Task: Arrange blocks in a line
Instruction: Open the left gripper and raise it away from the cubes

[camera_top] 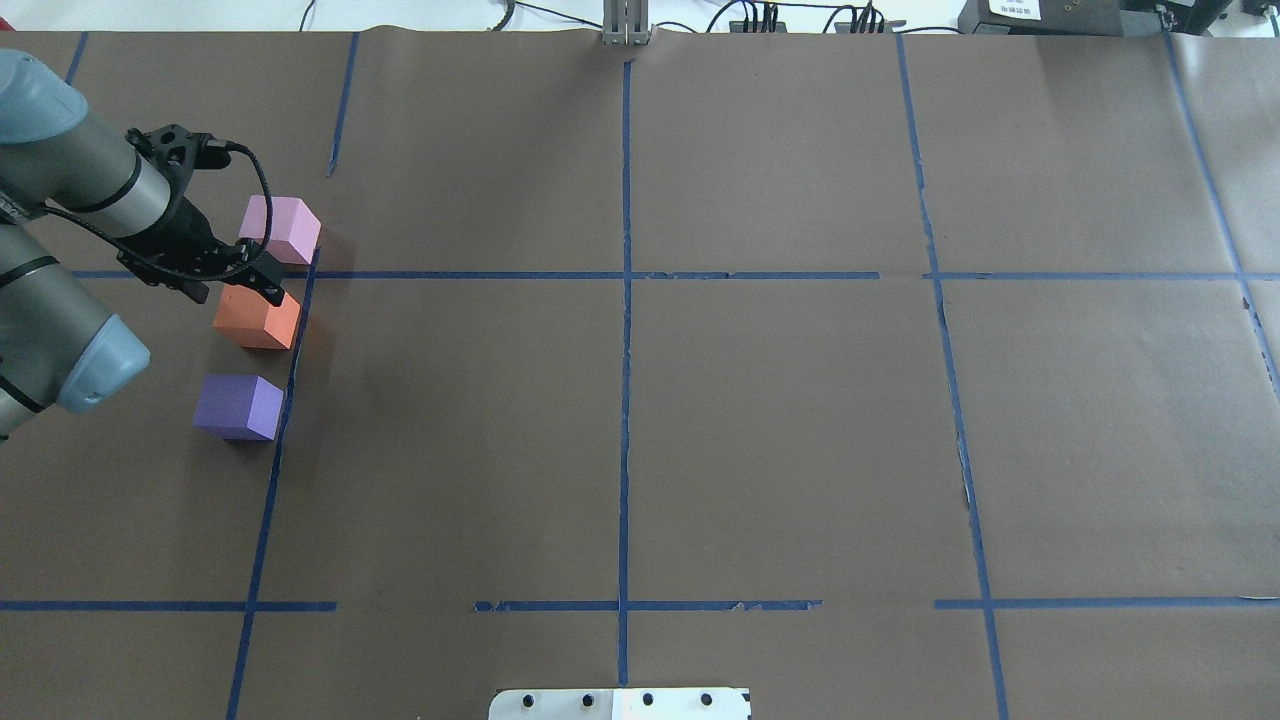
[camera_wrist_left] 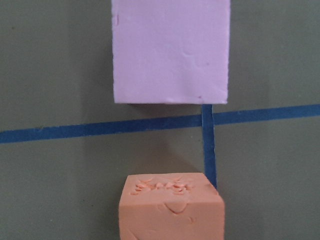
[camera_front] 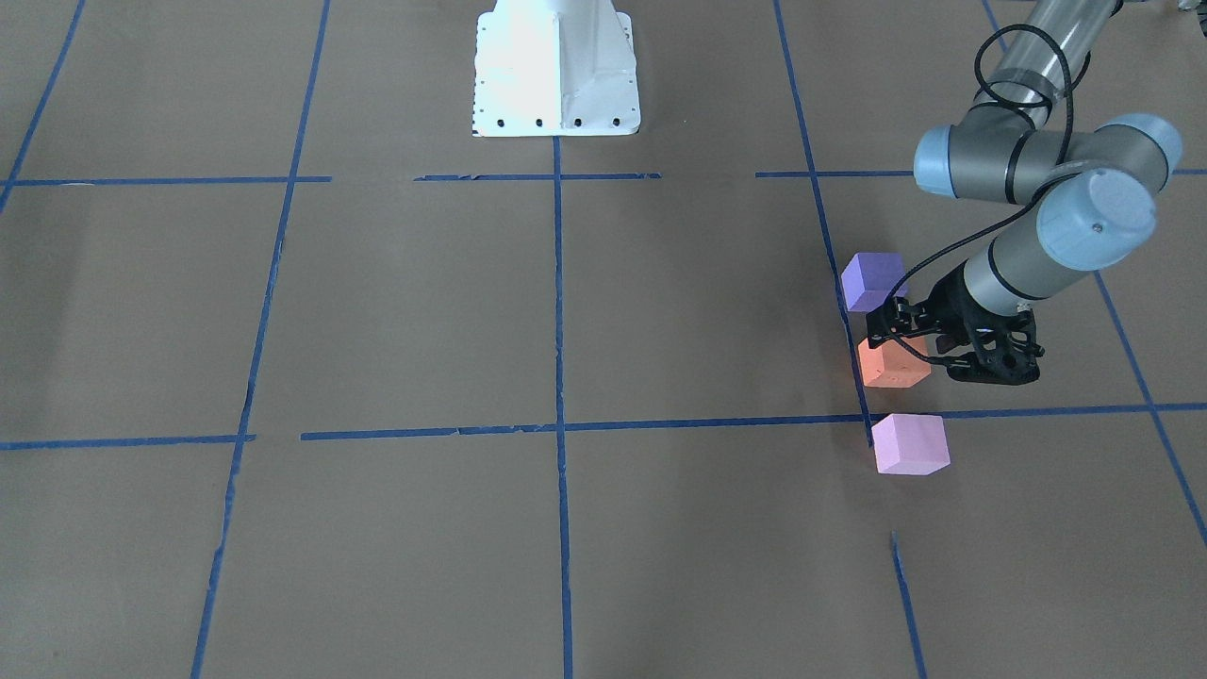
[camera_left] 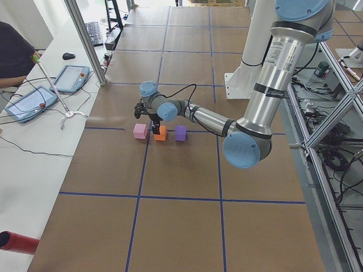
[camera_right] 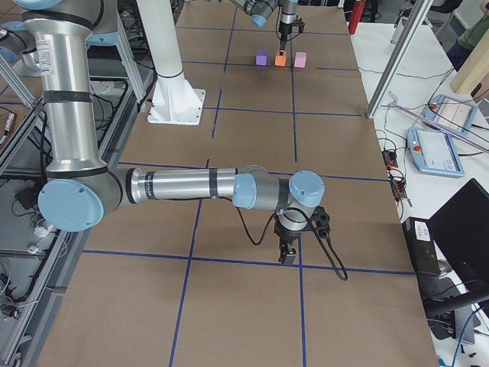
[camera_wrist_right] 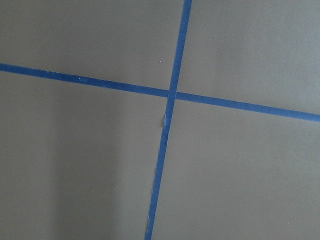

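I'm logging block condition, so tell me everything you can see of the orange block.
The orange block is a small, matte, foam-like cube with a row of small dents in its side face. It sits flat on the brown paper table, middle of three, apart from the pink block and the violet block, beside a blue tape line. The left gripper hangs over it; contact is unclear.

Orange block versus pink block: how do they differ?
The orange block sits mid-row, between the pink block and the violet block. The pink one ends the row, beyond the cross tape line. The left gripper is at the orange block's far edge, while the pink one stands free. The orange block shows small dents in the left wrist view, whereas the pink face looks nearly smooth. Both are matte cubes of similar size.
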Action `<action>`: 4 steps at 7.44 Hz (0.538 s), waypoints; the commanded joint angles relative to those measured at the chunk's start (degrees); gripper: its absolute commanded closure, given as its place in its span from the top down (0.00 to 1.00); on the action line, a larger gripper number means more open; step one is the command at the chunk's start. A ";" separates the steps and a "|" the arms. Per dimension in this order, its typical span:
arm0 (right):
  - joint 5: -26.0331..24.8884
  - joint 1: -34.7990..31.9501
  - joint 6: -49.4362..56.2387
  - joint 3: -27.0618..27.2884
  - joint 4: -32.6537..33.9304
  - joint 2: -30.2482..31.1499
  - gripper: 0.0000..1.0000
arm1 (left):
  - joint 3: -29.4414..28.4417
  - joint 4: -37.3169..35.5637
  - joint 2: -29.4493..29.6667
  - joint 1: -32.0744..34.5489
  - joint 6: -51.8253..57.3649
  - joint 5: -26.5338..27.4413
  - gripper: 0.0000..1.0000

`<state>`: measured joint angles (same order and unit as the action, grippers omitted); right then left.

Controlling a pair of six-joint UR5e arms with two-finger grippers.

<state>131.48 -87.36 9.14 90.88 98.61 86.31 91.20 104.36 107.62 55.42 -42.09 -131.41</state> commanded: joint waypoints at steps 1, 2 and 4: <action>0.00 0.00 0.00 0.00 0.00 0.00 1.00 | 4.93 -4.13 -0.39 4.05 -0.01 -0.78 1.00; 0.00 0.00 0.00 0.00 0.00 0.00 1.00 | 7.04 -5.12 -1.35 6.60 -0.01 -0.51 1.00; 0.00 0.00 0.00 0.00 0.00 0.00 1.00 | 11.62 -5.75 -7.04 11.43 2.09 -0.34 1.00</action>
<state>131.48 -87.39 9.14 90.88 98.61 86.31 100.62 98.81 103.79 63.43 -41.32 -131.83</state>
